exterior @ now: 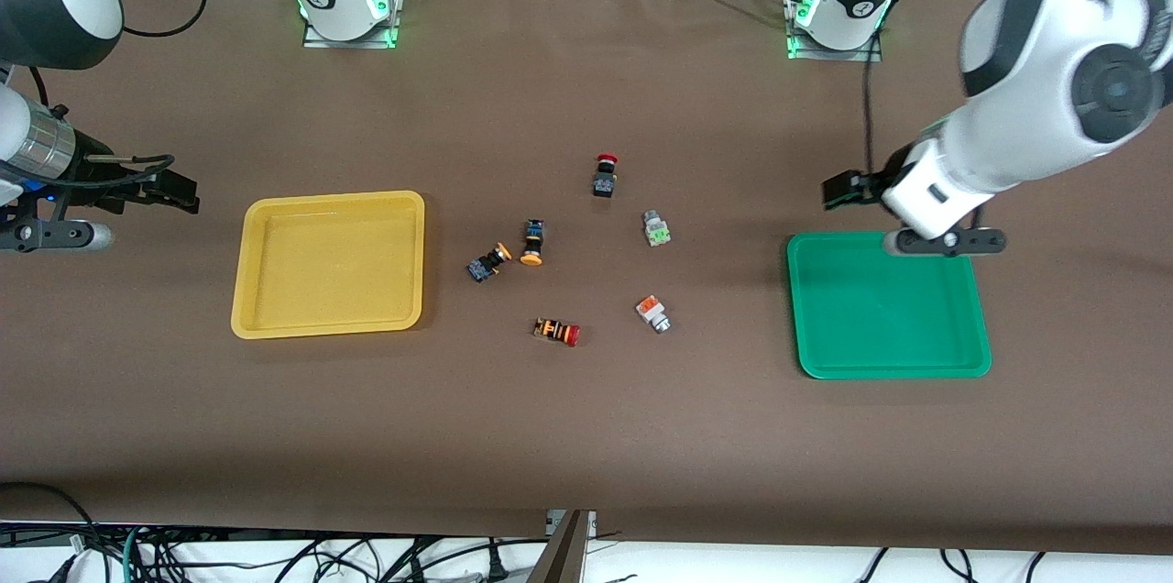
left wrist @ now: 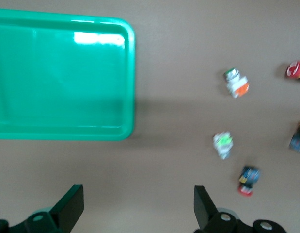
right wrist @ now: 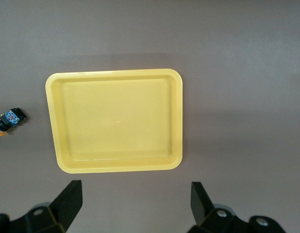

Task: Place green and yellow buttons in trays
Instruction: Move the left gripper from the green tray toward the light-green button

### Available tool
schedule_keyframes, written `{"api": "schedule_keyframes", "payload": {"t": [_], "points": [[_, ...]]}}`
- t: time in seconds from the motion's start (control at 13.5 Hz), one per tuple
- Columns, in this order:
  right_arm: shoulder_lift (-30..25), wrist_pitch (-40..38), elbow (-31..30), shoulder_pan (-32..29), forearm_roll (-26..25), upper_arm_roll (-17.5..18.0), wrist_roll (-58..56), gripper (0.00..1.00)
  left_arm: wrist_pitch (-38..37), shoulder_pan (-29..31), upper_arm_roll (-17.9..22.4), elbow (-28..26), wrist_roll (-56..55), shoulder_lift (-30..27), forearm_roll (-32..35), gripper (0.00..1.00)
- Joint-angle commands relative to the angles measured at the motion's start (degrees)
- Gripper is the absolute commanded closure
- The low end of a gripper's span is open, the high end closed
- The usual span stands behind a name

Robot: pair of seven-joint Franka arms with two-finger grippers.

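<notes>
Six push-button switches are counted on the counter [exterior: 586, 436]: two with orange-yellow caps on black-blue bodies [exterior: 488, 263] [exterior: 532, 242], two silver-white ones, of which one carries a light-green block [exterior: 655, 229] and one an orange block [exterior: 652, 313], and two red-capped ones, one with a black body [exterior: 605, 175] and one with an orange-striped body [exterior: 556, 331]. Two trays are counted, one yellow [exterior: 249, 235] and one green [exterior: 976, 308]. Two grippers are seen, the left gripper [left wrist: 138, 204] and the right gripper [right wrist: 135, 199].

Green tray [left wrist: 62, 73] & yellow tray [right wrist: 116, 121]: glossy plastic; table [exterior: 586, 436] matt brown.
</notes>
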Motion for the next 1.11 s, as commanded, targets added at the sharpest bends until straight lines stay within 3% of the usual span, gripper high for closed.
{"api": "schedule_keyframes", "payload": {"t": [0.0,0.22,0.37,0.81,1.03], "points": [[-0.42,-0.37,-0.15,0.03,0.59,0.0,0.78,0.01,4.22,-3.62,0.42,3.19,-9.53,4.71,-0.11,0.0],[-0.42,-0.28,-0.15,0.03,0.59,0.0,0.78,0.01,7.74,-8.97,0.6,4.43,-18.67,9.46,0.41,0.0],[-0.42,-0.37,-0.15,0.03,0.59,0.0,0.78,0.01,8.45,-11.79,0.51,4.43,-20.02,12.01,3.65,0.0],[-0.42,-0.37,-0.15,0.03,0.59,0.0,0.78,0.01,11.35,-18.21,0.33,3.38,-25.03,18.95,4.11,0.0],[-0.42,-0.37,-0.15,0.03,0.59,0.0,0.78,0.01,18.88,-19.1,0.33,0.84,-25.03,21.25,4.11,0.0]]}}
